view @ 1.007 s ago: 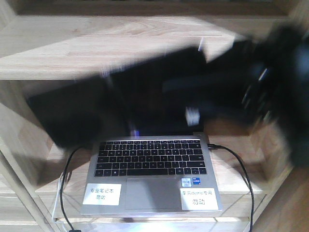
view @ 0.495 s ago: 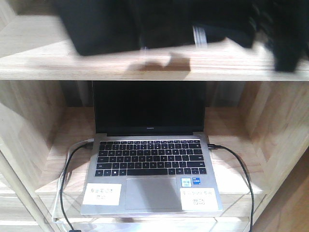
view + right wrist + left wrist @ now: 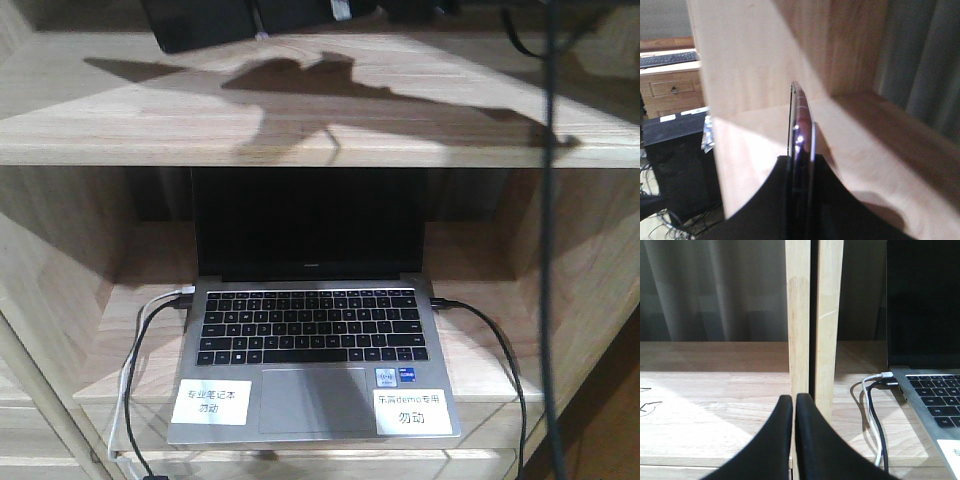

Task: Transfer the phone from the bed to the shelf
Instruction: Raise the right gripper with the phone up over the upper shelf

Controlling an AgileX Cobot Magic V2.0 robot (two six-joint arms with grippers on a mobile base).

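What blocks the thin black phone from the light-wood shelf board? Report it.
Nothing visible does. The thin black phone, clamped edge-on in the right gripper, hangs above the light-wood shelf board; the board beneath shows only shadow. The open grey laptop sits one level lower, out of the path.

On the grey laptop [image 3: 315, 375] I can read two white stickers: the left sticker [image 3: 210, 402] says "专业笔记本 勿动", the right sticker [image 3: 412, 411] ends with "勿动". The other small marks there are too tiny for me.
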